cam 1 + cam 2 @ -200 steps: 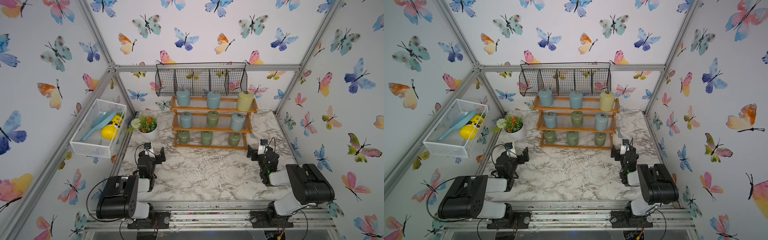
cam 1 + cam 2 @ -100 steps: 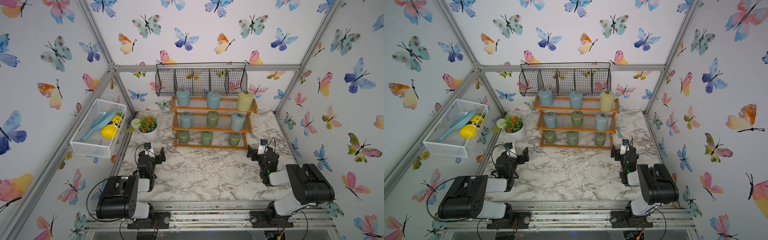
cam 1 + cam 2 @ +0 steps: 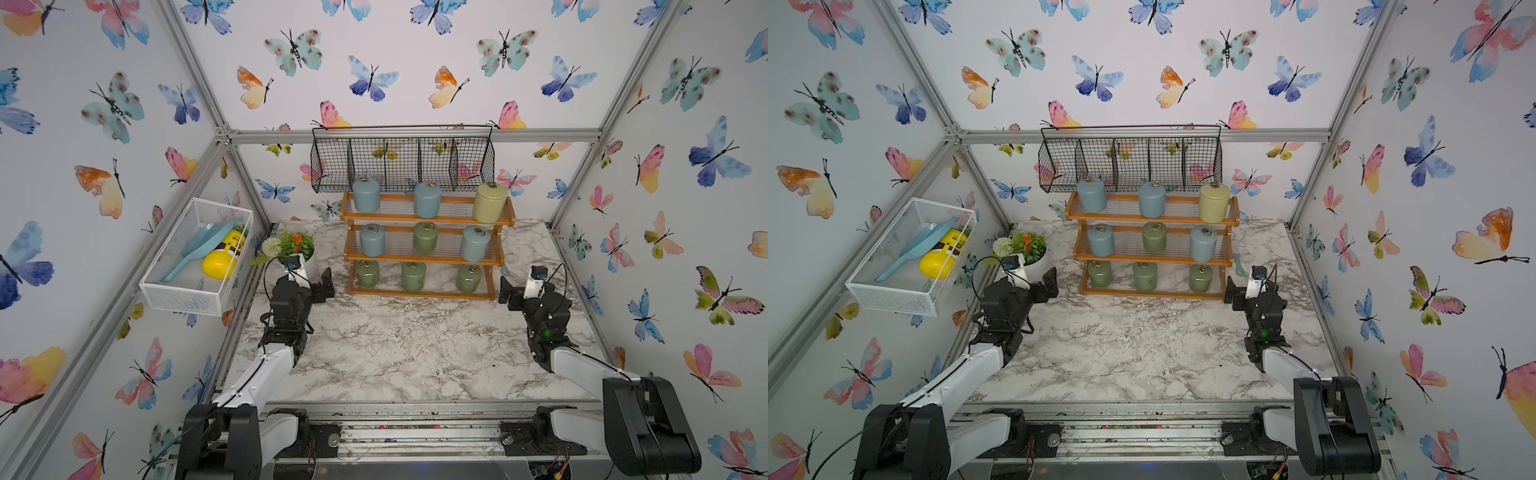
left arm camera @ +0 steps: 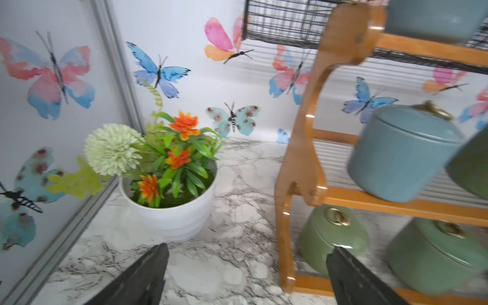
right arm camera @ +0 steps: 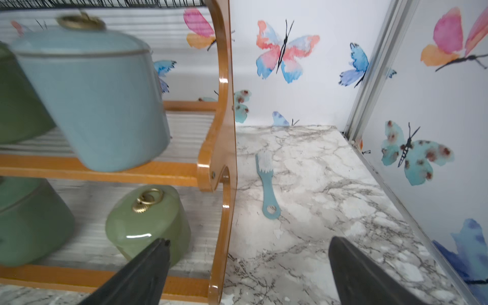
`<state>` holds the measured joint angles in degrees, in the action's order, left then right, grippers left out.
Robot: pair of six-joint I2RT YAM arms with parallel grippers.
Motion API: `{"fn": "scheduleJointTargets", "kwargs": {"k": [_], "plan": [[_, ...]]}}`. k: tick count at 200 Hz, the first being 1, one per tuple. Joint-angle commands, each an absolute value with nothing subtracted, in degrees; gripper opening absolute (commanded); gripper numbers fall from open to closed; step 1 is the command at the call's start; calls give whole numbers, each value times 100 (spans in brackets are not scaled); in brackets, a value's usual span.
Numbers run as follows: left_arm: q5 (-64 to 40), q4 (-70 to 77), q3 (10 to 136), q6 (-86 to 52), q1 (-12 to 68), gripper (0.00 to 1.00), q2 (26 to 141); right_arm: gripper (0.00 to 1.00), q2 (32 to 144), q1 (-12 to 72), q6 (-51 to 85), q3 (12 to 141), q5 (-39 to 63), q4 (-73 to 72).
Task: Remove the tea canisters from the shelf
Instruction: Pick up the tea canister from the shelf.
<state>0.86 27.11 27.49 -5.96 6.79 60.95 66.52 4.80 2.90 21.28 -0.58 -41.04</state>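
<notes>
The orange-brown shelf stands at the back of the marble table with three tea canisters on each tier. Top tier: two blue and one yellow-green. The middle tier holds blue, green and blue; the bottom tier's are all green. My left gripper hovers open just off the shelf's left end, facing its side post and a bottom green canister. My right gripper hovers open off the right end, near a green canister. Neither holds anything.
A white flower pot stands left of the shelf, close to my left gripper. A small blue brush lies right of the shelf. A black wire basket hangs above it. On the left wall a white mesh basket holds a yellow bottle.
Both arms have moved up, raising the grippers higher above the table. Both grippers stay open and the canisters have not moved.
</notes>
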Motion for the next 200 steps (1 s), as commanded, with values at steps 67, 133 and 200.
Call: {"fn": "scheduleJointTargets", "kwargs": {"k": [67, 133, 200], "plan": [[-379, 1006, 2521, -893, 1616, 98, 4481, 100, 5925, 448, 423, 4775, 1253, 85], [-273, 1054, 2337, -781, 2208, 98, 4553, 100, 7027, 451, 205, 6999, 2050, 680], [-375, 1149, 2047, -797, 2361, 98, 4472, 100, 8207, 458, 69, 8816, 2468, 1439]]}}
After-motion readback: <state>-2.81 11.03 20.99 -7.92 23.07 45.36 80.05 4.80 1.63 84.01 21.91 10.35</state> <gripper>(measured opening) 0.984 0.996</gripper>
